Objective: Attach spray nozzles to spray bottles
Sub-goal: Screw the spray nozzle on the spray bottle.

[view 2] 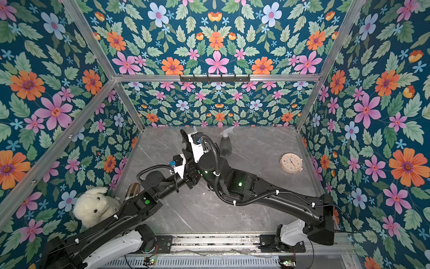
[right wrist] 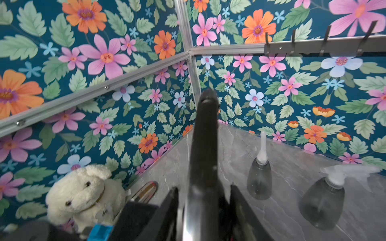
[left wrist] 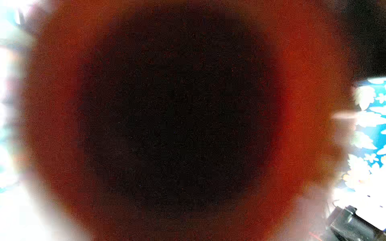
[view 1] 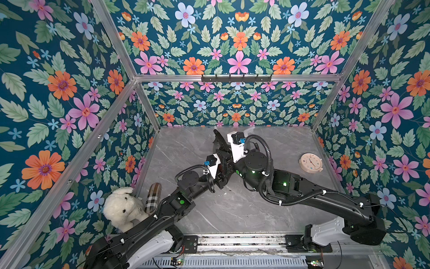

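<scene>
Red bottle (left wrist: 313,100): hard against the left wrist lens, a blurred red ring around a dark centre filling the frame; hidden in both top views under the arms meeting at table centre.
Black nozzle (right wrist: 205,141): long axis straight up the middle of the right wrist view, from bottom centre to a rounded tip above mid-frame; bright metallic glint at its foot.
Key relation: nozzle and red bottle judged end to end where the two tools meet; seating on the neck not possible to tell.
Left gripper (view 1: 225,167): to the lower left of the nozzle in a top view, nearer the bottle; closed, judged clamped on it.
Right gripper (right wrist: 204,187): nearer the nozzle, jaws apart, flanking it with slim gaps on either side; no firm grip shown.
Smoky-grey bottle (right wrist: 259,181) and twin (right wrist: 321,204): upright at lower right of the right wrist view, well apart from both tools, whitish heads (right wrist: 262,154) already on both necks.
Next move, as judged: a press or twist along that upright axis.
</scene>
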You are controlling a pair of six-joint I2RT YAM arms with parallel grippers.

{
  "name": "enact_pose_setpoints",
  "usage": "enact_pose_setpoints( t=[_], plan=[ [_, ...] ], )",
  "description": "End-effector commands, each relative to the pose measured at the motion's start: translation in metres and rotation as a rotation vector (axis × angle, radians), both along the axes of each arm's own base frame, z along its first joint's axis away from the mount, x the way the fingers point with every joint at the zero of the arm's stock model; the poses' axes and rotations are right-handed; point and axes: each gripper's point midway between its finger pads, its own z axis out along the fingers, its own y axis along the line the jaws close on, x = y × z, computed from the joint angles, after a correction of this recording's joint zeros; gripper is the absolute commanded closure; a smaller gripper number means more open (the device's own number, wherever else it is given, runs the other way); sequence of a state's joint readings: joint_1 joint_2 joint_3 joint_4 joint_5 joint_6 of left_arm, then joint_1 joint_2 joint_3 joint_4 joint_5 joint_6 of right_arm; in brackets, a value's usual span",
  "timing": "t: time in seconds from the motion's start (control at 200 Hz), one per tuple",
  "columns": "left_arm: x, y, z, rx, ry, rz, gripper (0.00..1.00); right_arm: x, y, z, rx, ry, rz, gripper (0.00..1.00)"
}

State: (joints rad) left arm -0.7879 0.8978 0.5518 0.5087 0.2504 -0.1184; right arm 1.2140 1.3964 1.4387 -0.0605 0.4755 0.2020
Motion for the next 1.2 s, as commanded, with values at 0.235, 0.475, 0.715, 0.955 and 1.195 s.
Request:
enact_pose_setpoints(
  t=[0.235,0.475,0.715,0.955,1.195],
  plan=[
    [-0.003,0.004,0.024,-0.067,-0.075,0.004,1.00,-0.080,-0.019,0.022,-0.048,-0.143,0.413,0.37],
    [-0.039,-0.011,0.027,-0.072,-0.118,-0.226,1.00,-0.065,-0.057,0.024,0.063,0.112,0.692,0.37],
    [-0.066,-0.019,0.025,-0.085,-0.101,-0.421,1.00,-0.069,-0.058,0.027,0.072,0.125,0.876,0.42],
    [-0.072,-0.020,0.026,-0.095,-0.080,-0.484,1.00,-0.061,-0.046,0.019,0.073,0.169,0.906,0.49],
    [-0.076,-0.024,0.022,-0.082,-0.062,-0.528,1.00,-0.053,-0.041,0.025,0.077,0.154,0.891,0.52]
  ],
)
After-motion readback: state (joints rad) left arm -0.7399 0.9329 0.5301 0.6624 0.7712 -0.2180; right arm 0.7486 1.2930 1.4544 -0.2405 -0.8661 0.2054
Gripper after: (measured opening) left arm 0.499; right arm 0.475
